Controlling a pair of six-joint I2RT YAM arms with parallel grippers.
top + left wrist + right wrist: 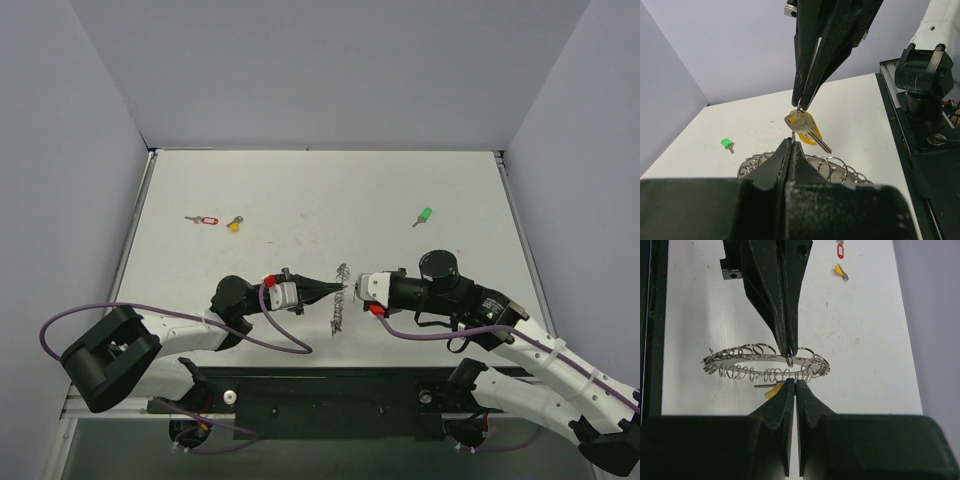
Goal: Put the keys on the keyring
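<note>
Here, on the white table (400, 190), the two arms meet near the front edge, toward 6 o'clock from the table's middle. The left gripper (338, 290) and the right gripper (352, 287) point tip to tip, almost touching, and each has its jaws pressed fully together.

The keyring (340, 302) lies under and between the tips. In the top view it is a stiff, flat metal ring with small rings on it, seen nearly edge-on, running from 12 to 6 o'clock. In the right wrist view the left gripper pinches one small ring on the far side of the loop. In the left wrist view the right gripper comes down from above and nips the head end of a yellow-headed key (802, 125). Its blade slants toward 4 o'clock, just above the small rings. Whether this key is threaded on a small ring I cannot tell. Each wrist camera has its own dark fingers in front, and they hide the near part of the loop.

The other keys lie well apart from the grippers. From the keyring, a green key (424, 216) is between 1 and 2 o'clock. At 10 o'clock lies a second yellow key (234, 224), and just beside it, on its 9 o'clock side, a red-tagged key (203, 220). Grey-violet walls (70, 150) close the table on three sides. A black base rail (330, 395) runs along the near edge at 6 o'clock.
</note>
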